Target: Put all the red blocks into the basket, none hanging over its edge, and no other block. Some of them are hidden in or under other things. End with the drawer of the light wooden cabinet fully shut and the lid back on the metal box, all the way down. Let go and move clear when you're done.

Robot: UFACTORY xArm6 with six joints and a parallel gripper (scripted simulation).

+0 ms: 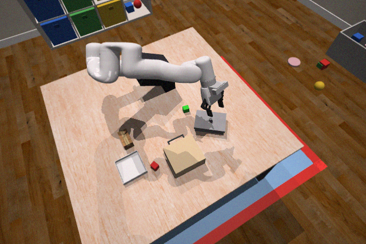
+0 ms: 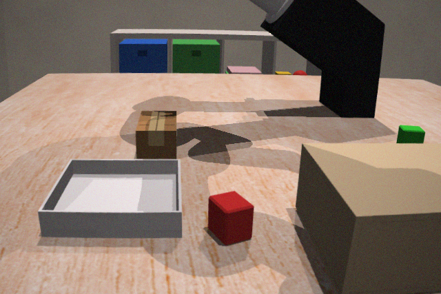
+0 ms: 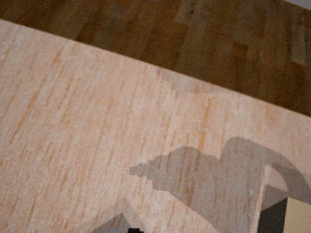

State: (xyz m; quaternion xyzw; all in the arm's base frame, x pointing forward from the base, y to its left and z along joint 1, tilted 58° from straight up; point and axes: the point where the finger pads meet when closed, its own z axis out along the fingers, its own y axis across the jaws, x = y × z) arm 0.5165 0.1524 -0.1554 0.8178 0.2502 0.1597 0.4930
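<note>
A red block [image 1: 154, 166] [image 2: 230, 217] lies on the table between the basket [image 1: 131, 168] [image 2: 110, 224] and the light wooden cabinet [image 1: 185, 154] [image 2: 391, 184] [image 3: 298, 218]. The basket is empty. The cabinet's dark handle [image 1: 175, 139] faces the robot base; the drawer looks shut, though its front is hidden. The grey metal box [image 1: 210, 131] has its lid [image 1: 219, 120] on, with a small dark knob [image 1: 210, 119] on top. My gripper [image 1: 215, 110] is open and empty, tilted, above the lid's rear part, with one fingertip close behind the knob. Any contact cannot be told.
A green block [image 1: 185, 108] [image 2: 411, 135] lies between the robot base and the metal box. A small brown taped box [image 1: 126, 140] [image 2: 156, 134] stands behind the basket. The cabinet stands in front of the metal box, towards the basket side.
</note>
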